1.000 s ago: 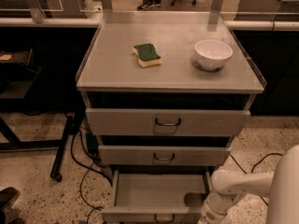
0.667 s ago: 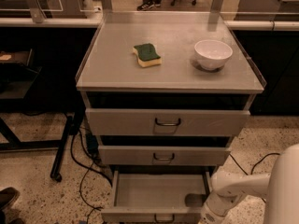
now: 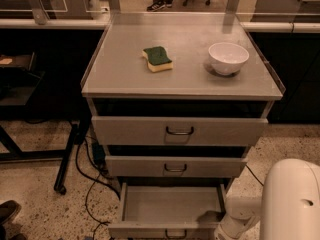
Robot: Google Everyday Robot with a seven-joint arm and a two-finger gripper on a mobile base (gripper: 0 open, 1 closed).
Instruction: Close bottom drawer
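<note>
The bottom drawer point(image 3: 170, 209) is the lowest of three grey drawers and stands pulled out, its empty inside showing. Its small dark handle point(image 3: 175, 233) sits at the bottom edge of the view. My white arm point(image 3: 292, 204) comes in from the lower right. My gripper point(image 3: 220, 230) is at the drawer's right front corner, mostly cut off by the bottom edge of the view.
The middle drawer point(image 3: 175, 166) and top drawer point(image 3: 179, 130) sit above, slightly out. On the cabinet top point(image 3: 125, 74) lie a green-and-yellow sponge point(image 3: 158, 58) and a white bowl point(image 3: 228, 58). Cables point(image 3: 87, 184) and a black stand leg point(image 3: 67, 159) are on the floor at left.
The big white arm link has shifted left, nearer the cabinet. The bottom drawer is open about as far as before.
</note>
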